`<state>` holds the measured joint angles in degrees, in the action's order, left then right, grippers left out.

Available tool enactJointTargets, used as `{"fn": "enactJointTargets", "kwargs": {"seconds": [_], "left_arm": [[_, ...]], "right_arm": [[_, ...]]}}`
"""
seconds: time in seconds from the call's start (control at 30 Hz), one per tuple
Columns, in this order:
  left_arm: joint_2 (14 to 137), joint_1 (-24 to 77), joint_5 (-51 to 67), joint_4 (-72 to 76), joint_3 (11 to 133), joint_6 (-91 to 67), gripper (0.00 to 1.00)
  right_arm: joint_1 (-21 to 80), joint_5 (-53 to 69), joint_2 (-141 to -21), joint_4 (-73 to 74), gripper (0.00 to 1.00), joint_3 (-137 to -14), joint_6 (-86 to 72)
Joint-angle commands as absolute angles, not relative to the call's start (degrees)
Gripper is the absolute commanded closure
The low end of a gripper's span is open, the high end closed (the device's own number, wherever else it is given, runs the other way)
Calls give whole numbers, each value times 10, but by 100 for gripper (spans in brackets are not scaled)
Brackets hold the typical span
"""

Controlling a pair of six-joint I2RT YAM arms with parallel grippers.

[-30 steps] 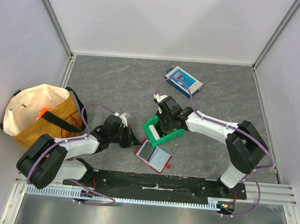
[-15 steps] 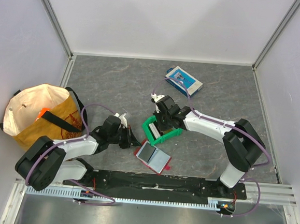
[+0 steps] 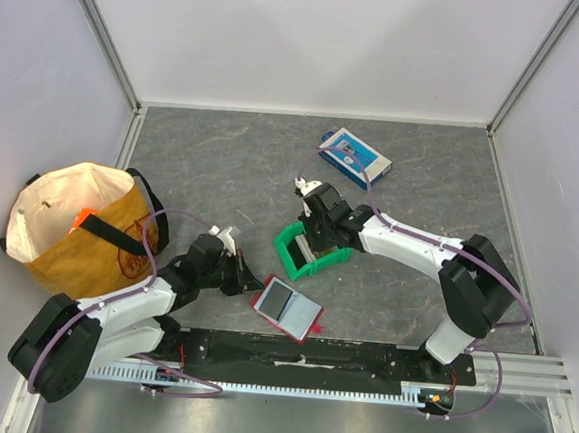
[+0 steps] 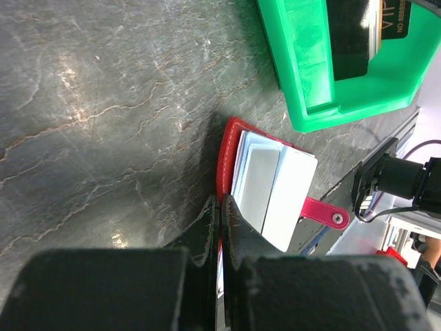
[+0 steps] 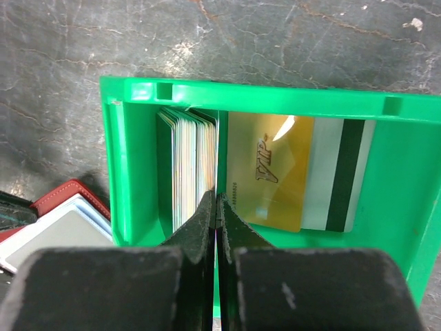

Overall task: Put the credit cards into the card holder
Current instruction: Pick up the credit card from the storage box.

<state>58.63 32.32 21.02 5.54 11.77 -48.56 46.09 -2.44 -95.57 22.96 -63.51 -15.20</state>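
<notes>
Jaws of the left gripper (image 4: 220, 207) pinch the left edge of the open red card holder (image 4: 227, 145), which lies flat on the table (image 3: 224, 161) on the near side of the green bin (image 5: 241, 96). Right gripper (image 5: 218, 198) jaws are pressed together inside the bin, between a standing stack of cards (image 5: 185, 165) and a gold card (image 5: 265, 169).

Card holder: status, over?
Left gripper shut on card holder edge, holder open. Right gripper shut among credit cards in green bin. Nothing between them.
</notes>
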Motion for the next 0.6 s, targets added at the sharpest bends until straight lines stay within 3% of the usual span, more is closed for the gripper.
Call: {"fn": "enactJointTargets", "kwargs": {"seconds": [0.0,0.57], "left_arm": [[564,320,184,38,111,-487,98],[540,321,140,-19,115,-497,98]], "right_arm": [[472,-2,-941,226,100,-663,-170],[531,-74,-940,260,100,-691,-217]]}}
